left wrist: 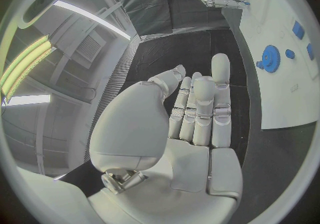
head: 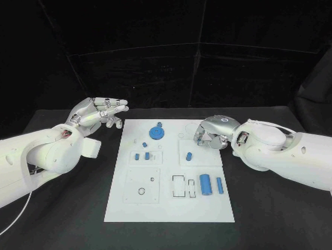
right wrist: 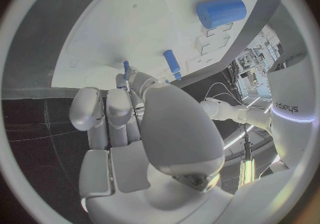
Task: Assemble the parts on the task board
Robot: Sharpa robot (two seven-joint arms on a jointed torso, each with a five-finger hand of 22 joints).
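Observation:
The white task board [head: 166,208] lies in the middle of the table. A blue gear [head: 157,133] sits near its far edge, with small blue pieces [head: 142,155] below it and a short blue pin [head: 189,155] to their right. A thick blue cylinder [head: 206,184] and a slim one [head: 220,185] lie at the near right. My right hand [head: 213,133] hovers over the board's far right part with its fingers curled down. In the right wrist view its fingertips pinch a small blue peg [right wrist: 126,66]. My left hand [head: 99,112] is raised off the board's far left corner, fingers extended, holding nothing.
Black table [head: 60,208] surrounds the board on all sides. Several cut-out recesses [head: 182,186] show in the board's near half. The left forearm [head: 38,156] lies along the board's left side, the right forearm [head: 286,153] along its right.

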